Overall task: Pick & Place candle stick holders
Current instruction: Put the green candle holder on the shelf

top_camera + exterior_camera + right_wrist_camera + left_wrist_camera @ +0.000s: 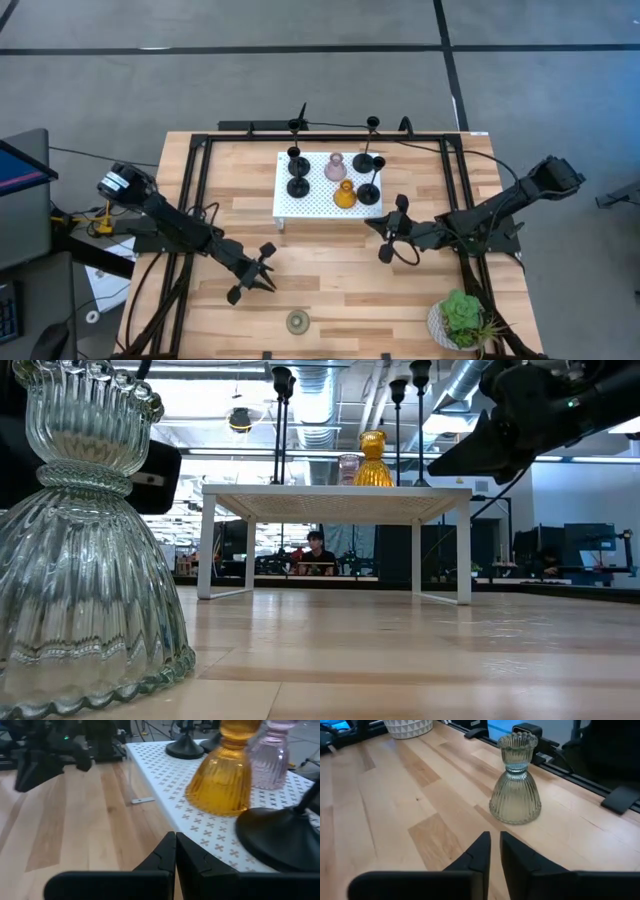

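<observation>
Pale green holder [297,321] stands upright on worktop [330,290] near front edge, apart from the rest. Left gripper [262,271] sits just behind it, jaws nearly shut w/ a thin gap, nothing held. For a good pick, jaws should be opened wider than the neck, lined up on it, then lowered. Right gripper [393,228] waits beside white platform [290,205], jaws shut, empty. Amber holder [344,194], pink holder [335,167] and black holders [298,185] are seen on the platform, farther back.
</observation>
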Controlling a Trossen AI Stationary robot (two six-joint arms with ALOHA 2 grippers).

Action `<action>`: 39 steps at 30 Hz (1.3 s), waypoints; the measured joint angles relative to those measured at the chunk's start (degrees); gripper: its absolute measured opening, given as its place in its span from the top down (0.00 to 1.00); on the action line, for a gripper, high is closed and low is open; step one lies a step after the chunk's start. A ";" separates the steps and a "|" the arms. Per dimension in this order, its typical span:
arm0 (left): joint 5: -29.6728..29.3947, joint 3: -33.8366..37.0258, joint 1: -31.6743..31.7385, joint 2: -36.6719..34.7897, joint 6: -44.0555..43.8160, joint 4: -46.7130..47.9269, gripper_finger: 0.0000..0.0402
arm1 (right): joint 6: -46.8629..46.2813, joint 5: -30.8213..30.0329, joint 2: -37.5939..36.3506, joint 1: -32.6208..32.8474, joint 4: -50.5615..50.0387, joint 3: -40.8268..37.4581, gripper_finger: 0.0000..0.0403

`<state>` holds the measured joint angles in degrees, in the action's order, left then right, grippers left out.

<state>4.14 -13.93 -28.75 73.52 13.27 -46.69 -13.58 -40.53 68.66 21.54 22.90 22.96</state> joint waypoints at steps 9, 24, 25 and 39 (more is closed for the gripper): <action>-1.12 -1.11 0.03 9.19 -0.21 -8.37 0.76 | -2.92 0.02 0.00 -2.86 -0.07 0.00 1.00; 8.89 -8.41 -0.07 18.48 -6.11 -8.72 0.46 | -3.43 0.19 0.00 -3.30 -0.11 0.00 1.00; 8.89 -9.26 -0.07 19.41 -6.10 -8.75 0.43 | -3.45 0.19 0.00 -3.30 -0.11 0.00 1.00; 10.55 -16.49 -0.31 23.01 -6.26 -9.01 0.20 | -3.43 0.22 0.00 -3.23 -0.15 0.00 1.00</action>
<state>14.69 -30.42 -29.06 96.53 7.00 -55.69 -17.02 -40.32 68.66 18.31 22.74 22.96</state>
